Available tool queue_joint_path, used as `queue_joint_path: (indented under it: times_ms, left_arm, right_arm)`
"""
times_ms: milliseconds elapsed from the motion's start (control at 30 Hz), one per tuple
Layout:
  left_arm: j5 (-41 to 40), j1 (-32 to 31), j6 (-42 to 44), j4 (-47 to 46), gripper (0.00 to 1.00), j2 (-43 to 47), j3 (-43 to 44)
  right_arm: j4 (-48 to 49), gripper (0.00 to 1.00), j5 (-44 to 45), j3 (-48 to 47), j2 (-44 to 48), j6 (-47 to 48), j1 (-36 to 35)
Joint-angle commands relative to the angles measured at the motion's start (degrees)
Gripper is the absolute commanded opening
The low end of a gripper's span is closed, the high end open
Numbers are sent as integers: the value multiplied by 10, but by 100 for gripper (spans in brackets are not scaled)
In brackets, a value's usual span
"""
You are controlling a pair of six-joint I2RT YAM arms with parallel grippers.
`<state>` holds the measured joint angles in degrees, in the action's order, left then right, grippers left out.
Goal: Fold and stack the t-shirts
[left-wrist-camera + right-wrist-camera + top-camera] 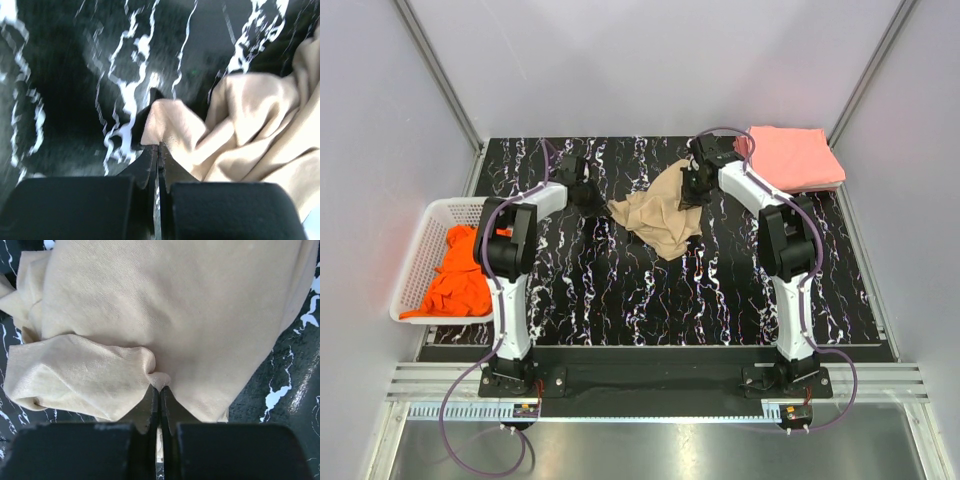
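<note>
A tan t-shirt (663,215) lies crumpled at the middle back of the black marbled table (620,290). My left gripper (588,190) is at its left edge, shut on a corner of the tan cloth (170,127). My right gripper (693,188) is at the shirt's right upper edge, shut on a pinched fold of the tan cloth (160,379). An orange t-shirt (455,275) lies bunched in the white basket (425,225) at the left. Salmon-pink folded t-shirts (792,157) are stacked at the back right corner.
The white lattice basket stands on the table's left edge. The pink stack sits close behind the right arm's forearm (750,185). Grey walls close in the back and both sides.
</note>
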<state>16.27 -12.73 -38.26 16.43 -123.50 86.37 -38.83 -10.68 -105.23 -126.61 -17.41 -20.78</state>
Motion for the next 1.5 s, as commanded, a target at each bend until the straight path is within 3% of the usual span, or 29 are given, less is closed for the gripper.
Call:
queue_joint_path:
  times_ms: [0,433,667,833,1000,1133,1300,1467]
  left_arm:
    - [4,6,18,22,0,72,-9]
    - [-38,29,55,160,0,296,71]
    - [-70,28,65,215,0,419,131]
    - [-84,29,68,233,0,502,158]
    - [-85,29,78,243,0,599,192]
    - [-86,29,91,245,0,656,228]
    - [-83,29,86,250,0,682,312]
    - [-71,28,76,255,0,680,318]
  right_arm:
    - [-9,0,3,-31,56,7,1]
    - [-148,0,149,-155,253,53,6]
    - [-158,0,189,-209,359,77,6]
    - [-132,0,170,-187,468,91,6]
    - [-82,0,127,-99,603,99,6]
    - [-30,0,157,-33,738,86,6]
    - [-58,0,203,-32,764,73,6]
    - [-109,0,192,-30,689,39,6]
